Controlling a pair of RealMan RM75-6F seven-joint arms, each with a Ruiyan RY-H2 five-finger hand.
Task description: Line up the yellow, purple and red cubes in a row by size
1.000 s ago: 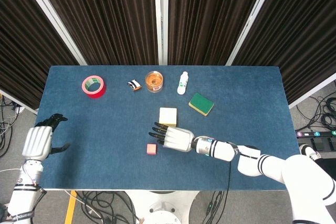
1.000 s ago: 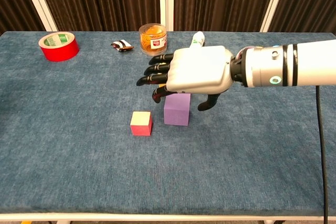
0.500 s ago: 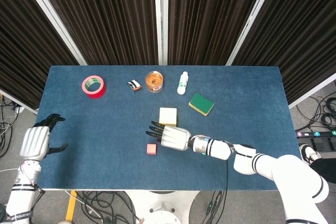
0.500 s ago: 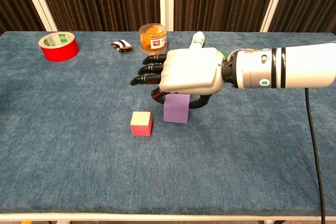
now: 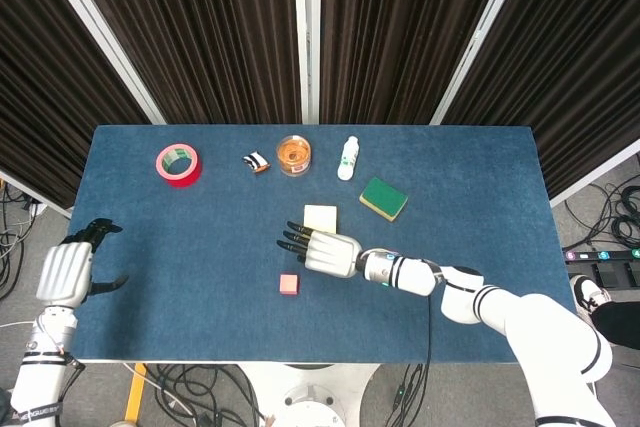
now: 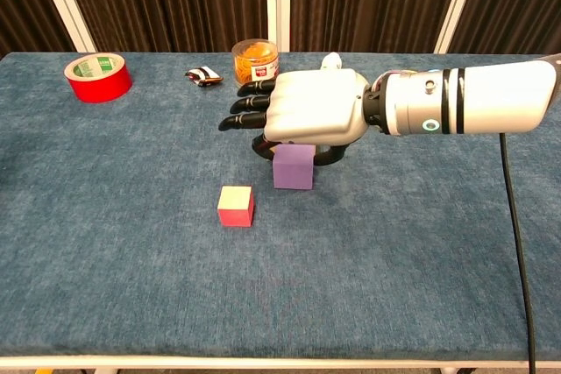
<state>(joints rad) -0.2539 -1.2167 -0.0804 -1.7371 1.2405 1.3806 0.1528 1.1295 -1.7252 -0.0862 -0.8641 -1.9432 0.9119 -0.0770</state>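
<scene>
My right hand [image 6: 308, 115] is over the purple cube [image 6: 293, 169], thumb and one finger curled down round its top and the other fingers stretched out to the left. In the head view the right hand [image 5: 328, 253] hides the purple cube and overlaps the near edge of the yellow cube [image 5: 320, 215]. The chest view shows only slivers of the yellow cube, which is behind the hand. A small red cube [image 6: 236, 207] with a pale top sits apart, near left of the purple one, and the head view shows this red cube [image 5: 289, 284] too. My left hand [image 5: 68, 269] hangs open at the table's left edge.
Along the far side stand a red tape roll [image 5: 178, 164], a small black-and-white item [image 5: 257, 161], an orange jar [image 5: 293, 155] and a white bottle [image 5: 347, 158]. A green sponge [image 5: 383, 198] lies right of the yellow cube. The blue table [image 5: 480, 197] ends just past my left hand.
My right hand lowered onto the purple cube and its thumb closed round it. Hand and cube then shifted away from the red cube, toward the yellow cube. The left hand barely moved.
</scene>
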